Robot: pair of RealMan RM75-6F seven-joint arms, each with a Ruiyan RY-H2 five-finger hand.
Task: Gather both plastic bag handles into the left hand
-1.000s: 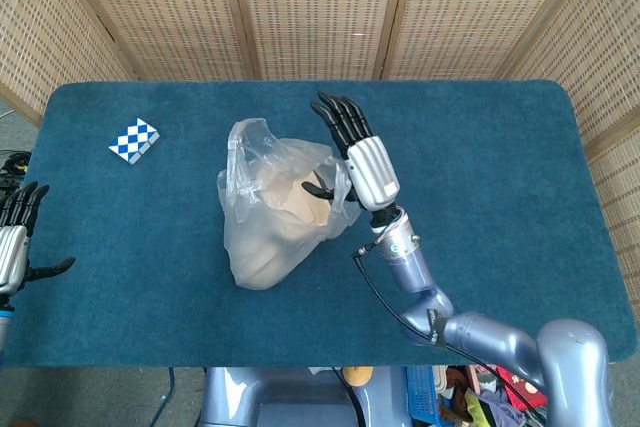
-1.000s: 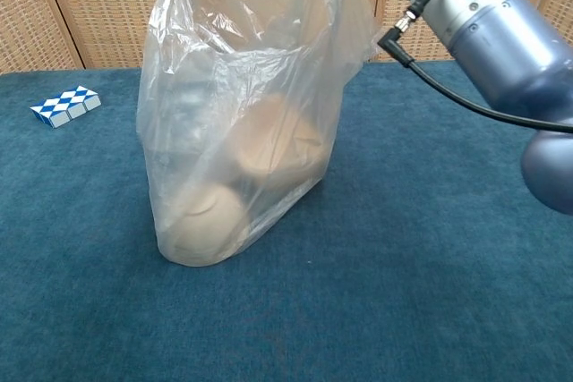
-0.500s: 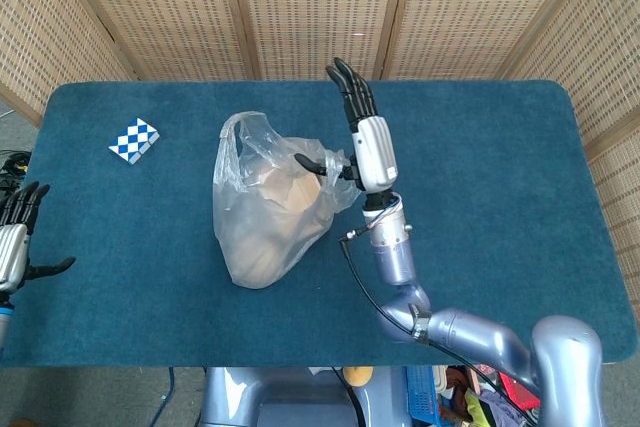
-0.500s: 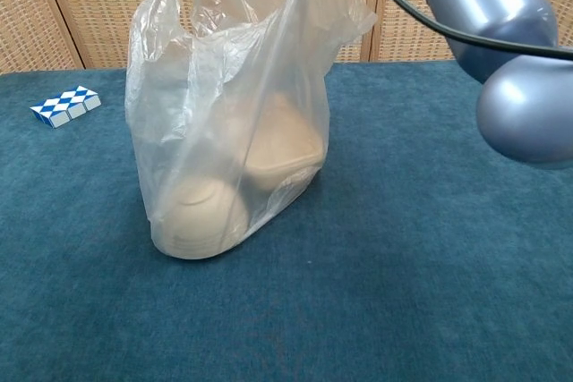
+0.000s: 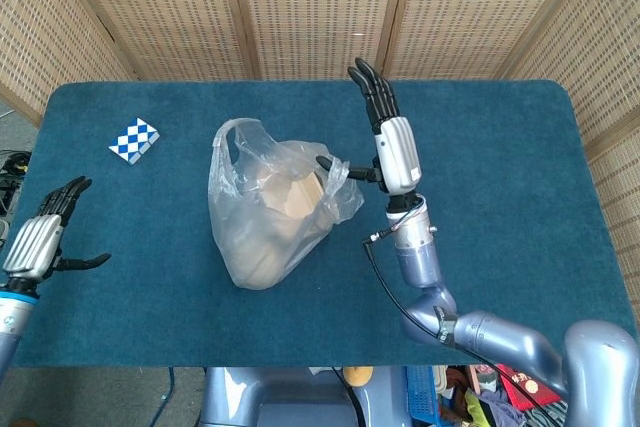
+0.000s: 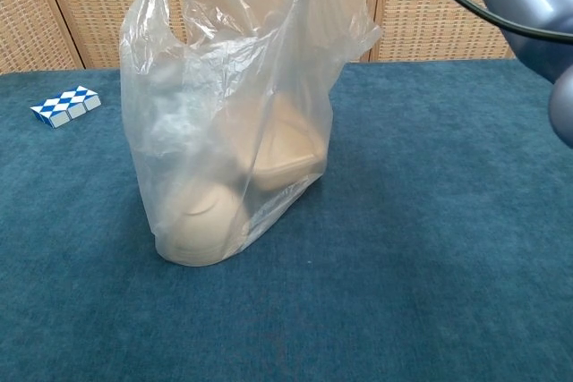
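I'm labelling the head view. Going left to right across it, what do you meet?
Left hand, checkered block, plastic bag, right hand.

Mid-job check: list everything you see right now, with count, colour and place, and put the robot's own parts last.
Clear plastic bag: one, translucent, centre of the table, standing; its right handle is hooked on the thumb of the right robot hand, its left handle stands free.
Beige rounded items: inside the bag, count unclear through the plastic.
Blue-and-white checkered block: one, far left part of the table, lying flat.
Blue carpeted table: one, dark blue, under everything.
Woven wicker screens: tan, behind the table.
Left robot hand: silver with black fingers, at the table's left edge, fingers apart, holding nothing.
Right robot hand: silver with black fingers, right of the bag, fingers extended.
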